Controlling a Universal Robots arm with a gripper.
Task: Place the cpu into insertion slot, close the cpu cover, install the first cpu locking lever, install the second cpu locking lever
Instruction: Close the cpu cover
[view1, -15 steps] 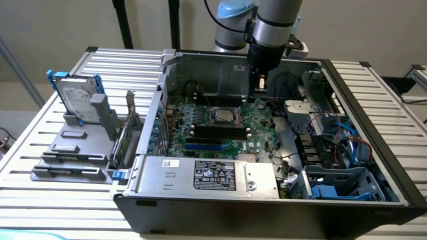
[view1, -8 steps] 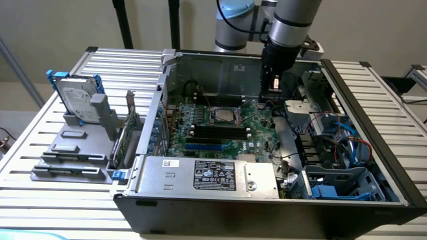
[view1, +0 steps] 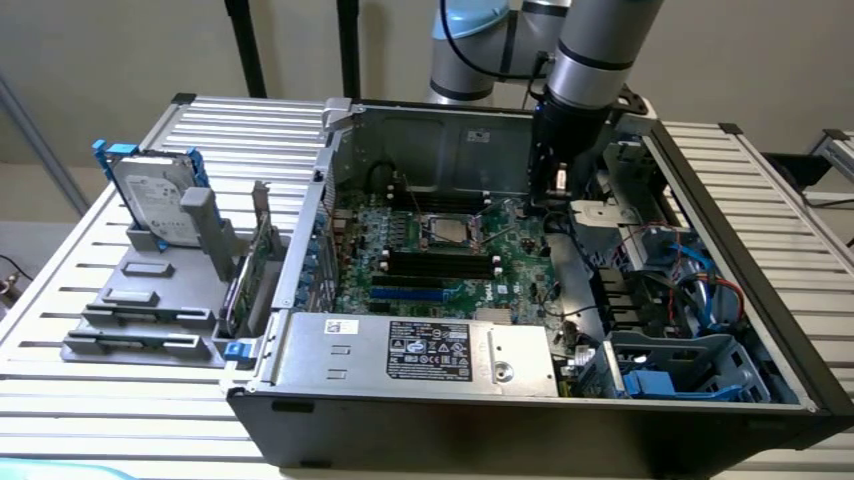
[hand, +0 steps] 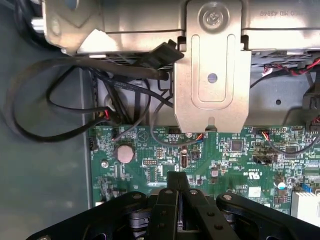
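Gripper (hand: 178, 178) is hanging clenched, gripping nothing visible, low over the board (hand: 220, 150). Slot (view1: 427, 240) is lying apart, off to its side, seemingly holding the cpu (view1: 450, 230). Risk: the shut fingers are sitting close to loose cables (hand: 120, 95); a snag or a scraped component seems possible.

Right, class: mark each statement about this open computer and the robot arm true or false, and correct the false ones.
1. The jaws are wide open. False: they are shut together.
2. A hard drive stands upright outside the case. True.
3. The arm reaches in on the exterior view's left of the insertion slot. False: on its right.
4. A labelled grey box sits inside the case. True.
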